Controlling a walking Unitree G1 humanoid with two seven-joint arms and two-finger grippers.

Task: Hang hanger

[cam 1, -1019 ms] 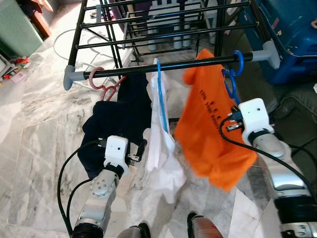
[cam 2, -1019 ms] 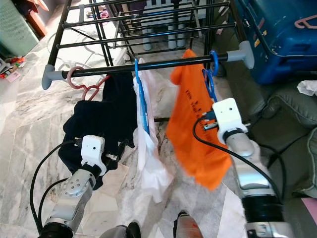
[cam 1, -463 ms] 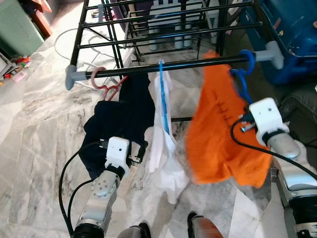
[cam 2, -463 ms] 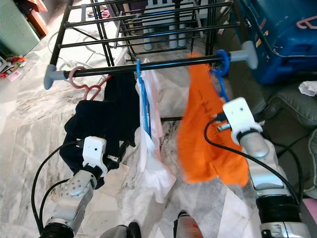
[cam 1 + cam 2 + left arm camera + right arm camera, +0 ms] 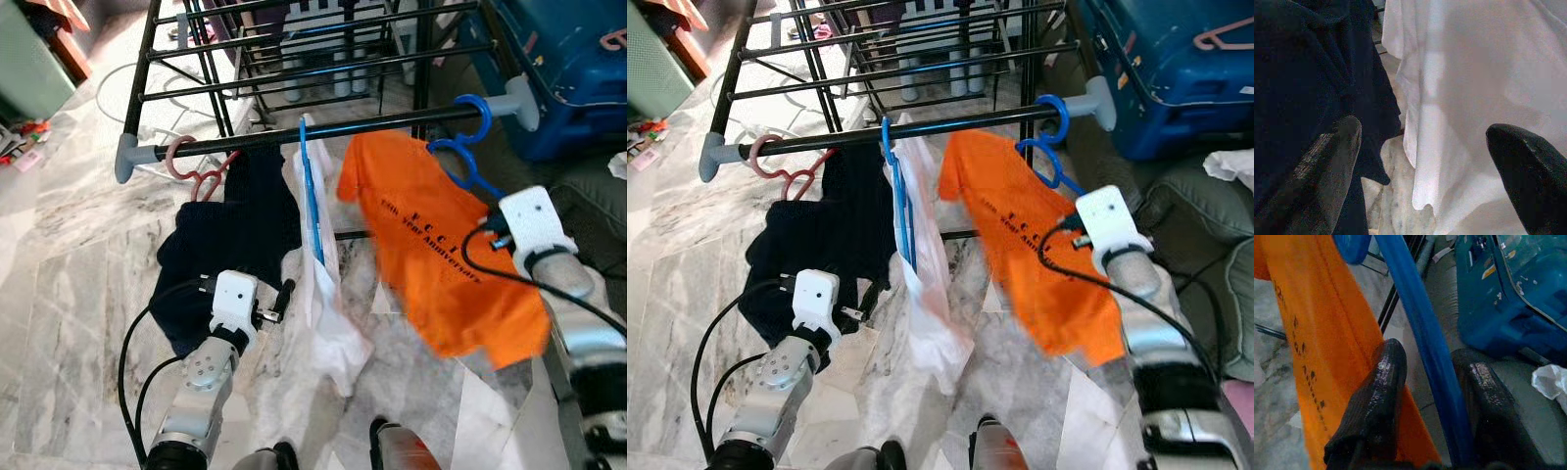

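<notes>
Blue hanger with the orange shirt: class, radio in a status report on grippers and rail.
Right gripper open around blue hanger, hook over rail. Orange shirt on it. Left gripper open, low by dark garment and white garment. Nothing blocking.

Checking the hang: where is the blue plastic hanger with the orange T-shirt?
The blue plastic hanger is hooked on the black rail near its right end, right of the white garment, between the right gripper's parted fingers.

1. Both head eyes look forward and down from above at the drying rack (image 5: 294, 137), sharing it and both arms.
2. The left wrist camera sits close along its fingers (image 5: 1327, 171), facing hanging cloth.
3. The right wrist camera peers close along its fingers (image 5: 1376, 396) toward a blue hanger (image 5: 1425, 347).
</notes>
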